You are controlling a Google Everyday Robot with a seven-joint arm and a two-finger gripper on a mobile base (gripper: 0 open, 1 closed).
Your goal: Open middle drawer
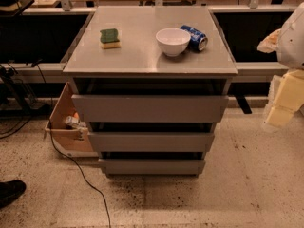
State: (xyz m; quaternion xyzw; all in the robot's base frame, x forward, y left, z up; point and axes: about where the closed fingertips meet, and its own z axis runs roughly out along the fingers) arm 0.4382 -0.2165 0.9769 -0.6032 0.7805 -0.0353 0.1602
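Seen only at the far right edge of the camera view: a white, rounded arm [293, 34] section, bulky and cut off by the frame, with a small pale orange-tinged piece jutting from its upper side toward the middle of the view. Hanging just below that, the tool [285, 99], a cluster of cream-coloured blocky parts stepping down and inward, its lowest block the smallest and its right side running out of view. Held in the air off to the right, pointing roughly downward, cropped by the frame edge
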